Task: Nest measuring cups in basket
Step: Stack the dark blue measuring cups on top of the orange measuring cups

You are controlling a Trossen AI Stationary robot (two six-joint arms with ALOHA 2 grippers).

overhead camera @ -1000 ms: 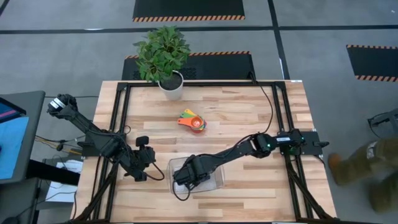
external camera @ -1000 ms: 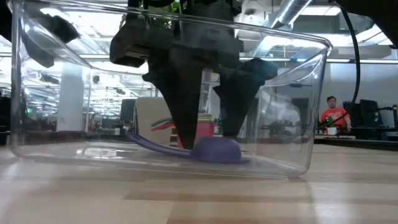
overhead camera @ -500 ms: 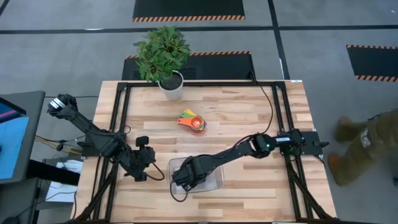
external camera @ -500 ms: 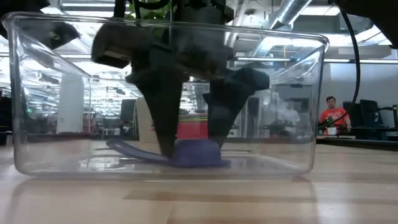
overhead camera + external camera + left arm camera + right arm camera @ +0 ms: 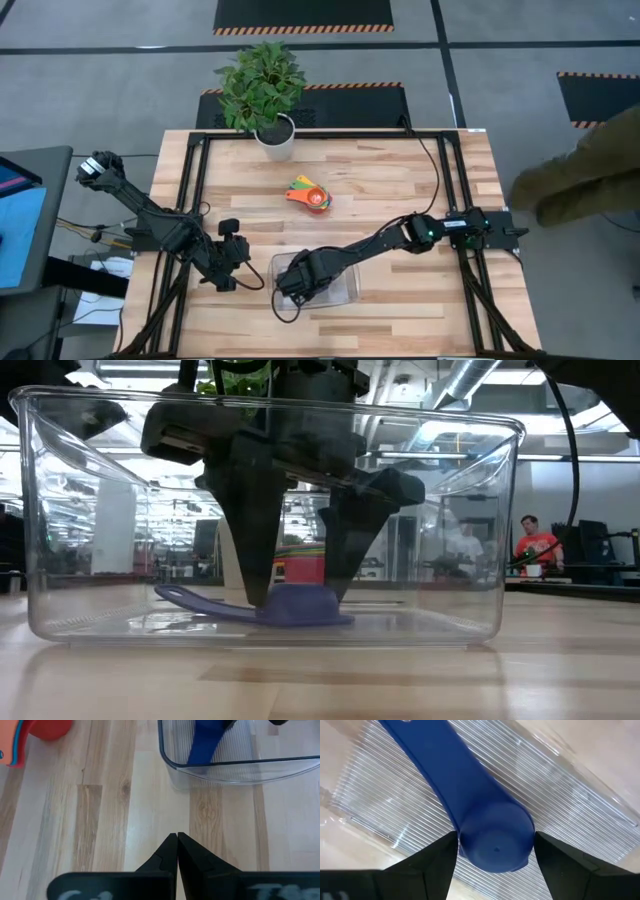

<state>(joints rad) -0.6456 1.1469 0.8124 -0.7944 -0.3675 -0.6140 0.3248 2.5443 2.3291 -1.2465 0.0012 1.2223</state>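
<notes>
The clear basket (image 5: 318, 280) stands on the table near its front edge. A dark blue measuring cup (image 5: 495, 845) lies upside down on the basket's ribbed floor, its handle (image 5: 435, 765) flat along the floor. My right gripper (image 5: 297, 283) reaches down into the basket and is part open around this cup. The other cups (image 5: 308, 195), orange, yellow, green and red, lie nested mid-table; they also show in the left wrist view (image 5: 42, 730). My left gripper (image 5: 177, 840) is shut and empty, raised over the table left of the basket. My right gripper has the cup's round bowl (image 5: 462, 842) between its two fingers, one on each side. The fingers (image 5: 255, 550) come from above, pointing down, and stand across the cup where the handle joins the bowl. The cup sits rim down on the basket floor (image 5: 400, 622).
A white plant pot (image 5: 276, 138) stands at the table's far edge. A person (image 5: 585, 180) moves past the table's right side. Bare wood lies between the basket and the nested cups.
My right gripper has slid the dark blue cup along the basket floor toward the table's left edge, keeping its fingers on the bowl. The basket has shifted a little with it and now shows more level in the low view.
</notes>
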